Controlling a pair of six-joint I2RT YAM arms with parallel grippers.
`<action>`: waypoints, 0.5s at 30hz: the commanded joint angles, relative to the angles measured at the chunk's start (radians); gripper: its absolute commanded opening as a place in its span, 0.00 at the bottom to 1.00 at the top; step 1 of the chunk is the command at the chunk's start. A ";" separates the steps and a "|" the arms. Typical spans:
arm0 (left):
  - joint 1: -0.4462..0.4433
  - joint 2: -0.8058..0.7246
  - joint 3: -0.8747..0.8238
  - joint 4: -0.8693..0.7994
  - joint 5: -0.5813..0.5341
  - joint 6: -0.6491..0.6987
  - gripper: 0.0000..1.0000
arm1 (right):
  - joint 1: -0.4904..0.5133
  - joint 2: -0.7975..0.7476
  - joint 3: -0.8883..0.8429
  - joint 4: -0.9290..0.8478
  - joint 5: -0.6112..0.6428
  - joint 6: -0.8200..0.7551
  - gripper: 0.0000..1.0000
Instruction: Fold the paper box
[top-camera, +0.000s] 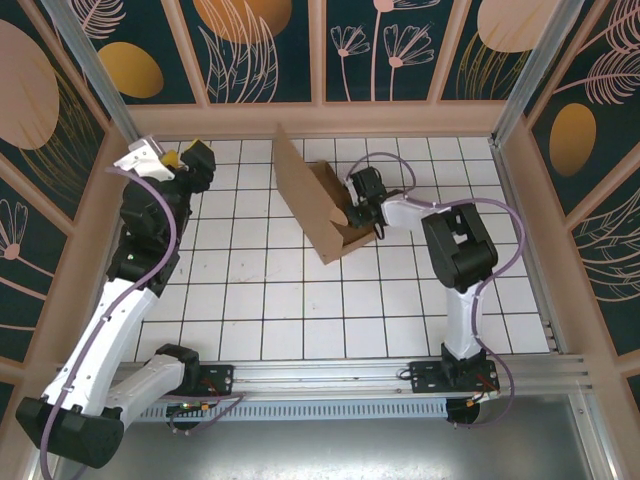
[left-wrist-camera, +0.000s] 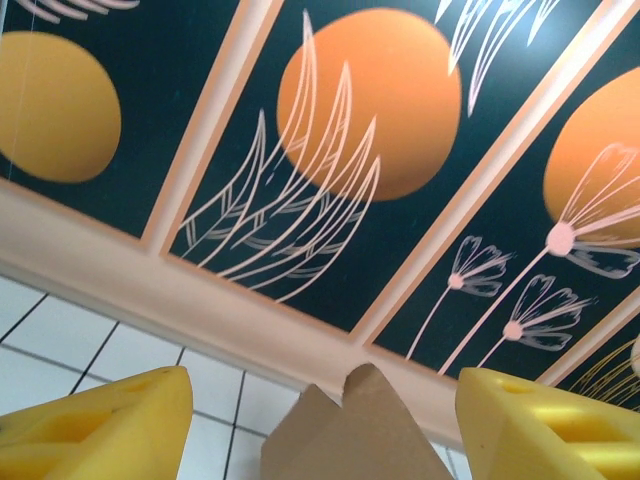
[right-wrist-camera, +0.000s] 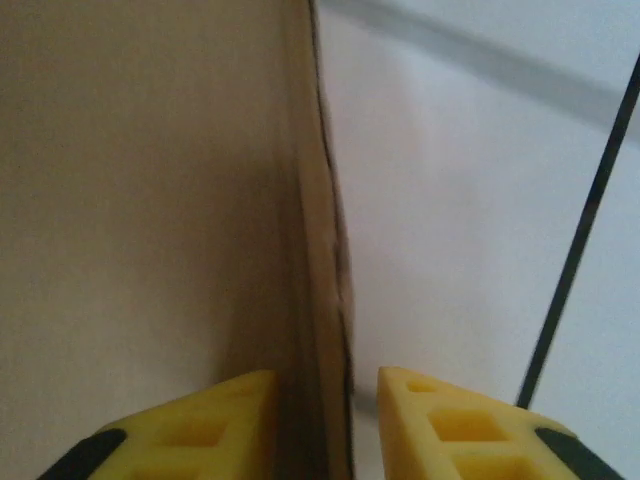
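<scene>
Brown corrugated cardboard, creased and half raised, the paper box (top-camera: 322, 205) stands at the far middle of the white-tiled desk (top-camera: 260, 290). One tall flat panel stands tilted on its left side, and lower walls form a shallow tray to the right. At that tray's right wall sits the right tool (right-wrist-camera: 327, 395). Its yellow fingers (right-wrist-camera: 195, 430) are narrowly parted astride the wall's edge, one over the inner face and one outside, with a sliver showing on either side. The black-and-white right arm (top-camera: 455, 250) reaches in from the right and closes off that side of the box. Well apart at the far left, the left tool (top-camera: 180, 160) hangs raised and faces the box, its yellow fingers wide and empty. Near and left of the box the tiles lie open, while behind it little room lies before the pale wooden rim (top-camera: 320, 120). Dark joints divide the square tiles. Dark teal wall panels (top-camera: 265, 50) with orange discs and pale plant drawings enclose the desk, and a grey metal rail (top-camera: 330, 375) runs along its near edge.
</scene>
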 joint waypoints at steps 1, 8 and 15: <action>0.001 0.012 0.004 -0.011 0.024 -0.021 0.70 | 0.075 -0.175 -0.124 0.005 -0.144 0.298 0.44; 0.001 0.024 -0.013 0.006 0.025 -0.019 0.70 | 0.207 -0.386 -0.244 0.055 -0.115 0.314 0.62; 0.000 0.043 -0.057 0.034 0.038 -0.020 0.71 | 0.065 -0.335 -0.171 0.215 0.030 -0.002 0.57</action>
